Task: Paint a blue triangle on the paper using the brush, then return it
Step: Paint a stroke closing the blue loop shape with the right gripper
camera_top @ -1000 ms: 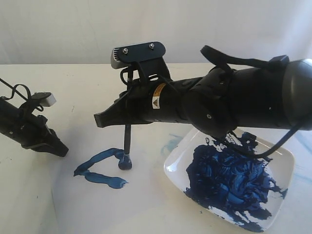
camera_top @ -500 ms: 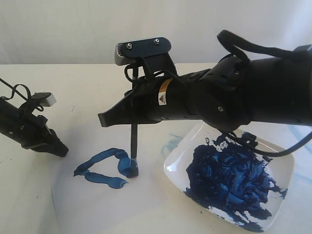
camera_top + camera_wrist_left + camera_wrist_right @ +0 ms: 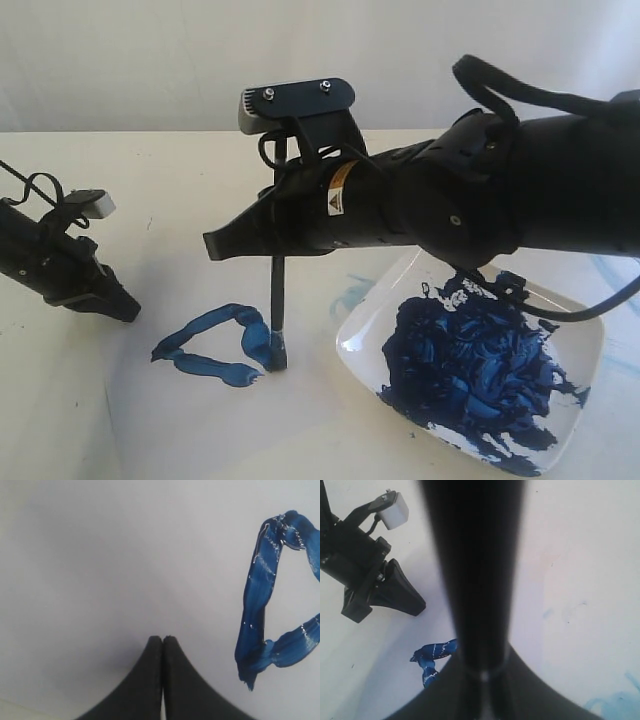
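Step in hand, by my reading: closing the triangle [image 3: 212, 345] on the paper [image 3: 300, 425].

The right end effector [image 3: 222, 241] is clenched on the brush [image 3: 277, 290]. The brush stands nearly upright, its tip touching the paper at the outline's corner nearest the dish [image 3: 352, 340]. The left end effector [image 3: 118, 302] is parked at the left of the bench [image 3: 170, 180], jaws pressed together and holding nothing.

Procedure I would follow:
- Keep the brush upright and the pressure light and even
- Draw the tip to the free end of the near stroke, just beside it
- Stop once the strokes merge, then lift straight up to avoid a smear
- Keep the forearm clear of the wet paint in the dish below it

Against the frame a second ago, the tip has travelled down the side stroke toward the near stroke. That side is now longer and the gap almost shut. The left end effector has not moved
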